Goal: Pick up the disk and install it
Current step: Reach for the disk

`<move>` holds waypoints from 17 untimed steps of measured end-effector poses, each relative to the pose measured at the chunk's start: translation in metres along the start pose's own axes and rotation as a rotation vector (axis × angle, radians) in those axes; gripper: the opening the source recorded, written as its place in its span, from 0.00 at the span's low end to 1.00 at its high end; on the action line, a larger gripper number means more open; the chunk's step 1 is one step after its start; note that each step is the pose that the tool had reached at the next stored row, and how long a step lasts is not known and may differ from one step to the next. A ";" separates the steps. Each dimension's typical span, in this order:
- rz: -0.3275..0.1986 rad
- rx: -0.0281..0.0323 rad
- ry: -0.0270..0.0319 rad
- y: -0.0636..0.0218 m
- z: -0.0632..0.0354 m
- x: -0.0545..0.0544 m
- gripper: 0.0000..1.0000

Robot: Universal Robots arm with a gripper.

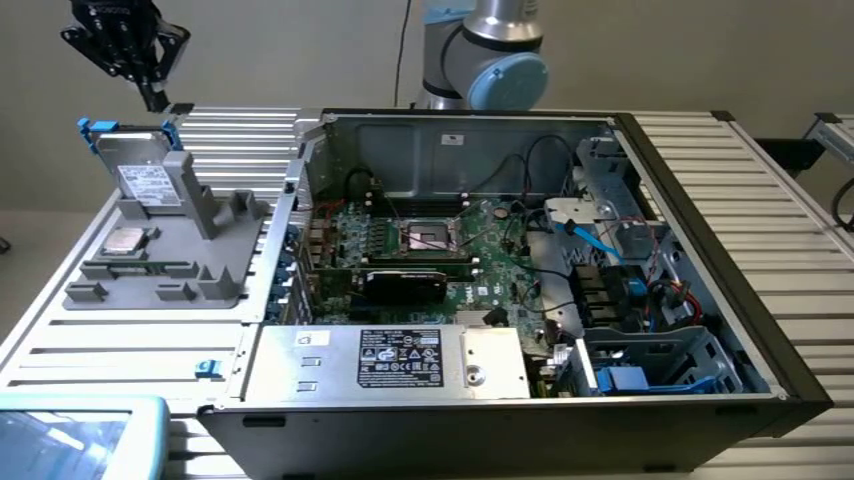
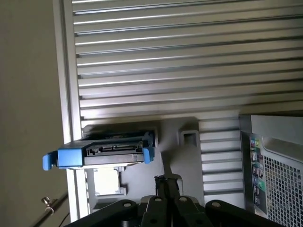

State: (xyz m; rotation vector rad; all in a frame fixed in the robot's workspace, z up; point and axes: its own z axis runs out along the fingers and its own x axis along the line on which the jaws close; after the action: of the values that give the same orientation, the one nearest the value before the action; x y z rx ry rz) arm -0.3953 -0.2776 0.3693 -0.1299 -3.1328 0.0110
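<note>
My claw (image 1: 155,98) hangs pressed shut with nothing in it, a little above the disk (image 1: 139,168). The disk stands upright in the grey holder (image 1: 200,270) on the tabletop (image 1: 107,350), at the exterior view's left of the open computer case (image 1: 694,260). In the wrist view my closed fingertips (image 2: 163,187) point beside the disk's upper edge, not over it. To take it well, I judge I must open wide enough first, centre over the metal body between the blue rails (image 2: 71,158), and come down straight.
</note>
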 end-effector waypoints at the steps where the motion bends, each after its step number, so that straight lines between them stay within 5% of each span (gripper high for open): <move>1: 0.000 0.0001 -0.0001 0.0015 0.0002 0.004 0.11; 17: 0.000 0.0005 -0.0005 0.0173 0.0059 0.074 0.11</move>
State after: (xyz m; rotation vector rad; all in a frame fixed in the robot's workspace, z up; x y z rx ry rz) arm -0.4673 -0.2543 0.3637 -0.1299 -3.1333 0.0118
